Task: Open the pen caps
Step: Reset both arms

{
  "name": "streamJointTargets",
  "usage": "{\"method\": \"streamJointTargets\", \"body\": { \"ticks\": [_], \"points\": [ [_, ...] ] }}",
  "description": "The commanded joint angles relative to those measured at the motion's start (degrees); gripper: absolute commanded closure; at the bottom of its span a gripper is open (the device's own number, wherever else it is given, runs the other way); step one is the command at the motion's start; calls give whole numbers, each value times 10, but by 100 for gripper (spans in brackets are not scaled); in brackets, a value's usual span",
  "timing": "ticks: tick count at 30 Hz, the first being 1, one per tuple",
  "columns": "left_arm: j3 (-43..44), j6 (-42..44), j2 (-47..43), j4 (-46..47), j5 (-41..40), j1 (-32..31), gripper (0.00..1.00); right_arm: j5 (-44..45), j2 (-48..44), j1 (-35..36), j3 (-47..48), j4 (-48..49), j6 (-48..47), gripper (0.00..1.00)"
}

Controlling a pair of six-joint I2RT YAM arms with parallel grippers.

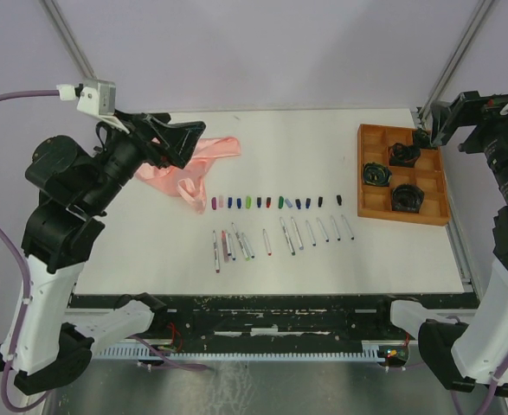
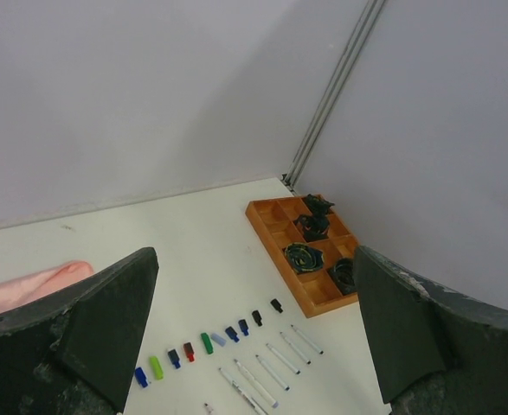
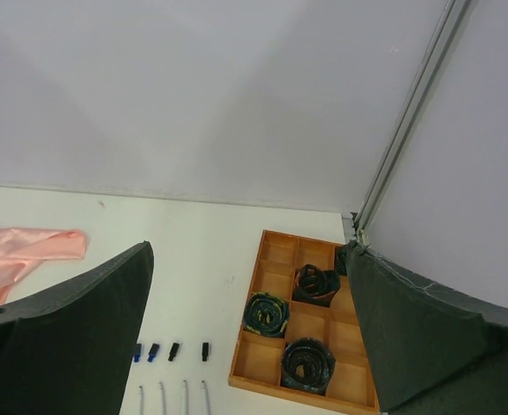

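White desk; above it the left end effector and right end effector hang wide, empty. Mid-desk the pens lie rowed, the pen caps just beyond: light, slick, skittish, I'd say. Pinch across each middle.

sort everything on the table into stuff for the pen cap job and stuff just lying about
For the job:
small coloured plastic pen caps, in a row
slim white-barrelled pens, nearer the arms

Just lying about:
crumpled pink satin cloth
orange wooden compartment tray
dark coiled rolls in the tray
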Motion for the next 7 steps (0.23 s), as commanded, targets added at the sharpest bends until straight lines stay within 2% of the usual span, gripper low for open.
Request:
{"method": "streamJointTargets", "body": {
  "ticks": [1,7],
  "points": [
    [-4,43,-6,24,15,2,1,7,-3,-1,-7,8,-3,1],
    [-12,44,-6,25,14,3,1,-5,-7,-2,-20,9,-16,1]
  ]
}}
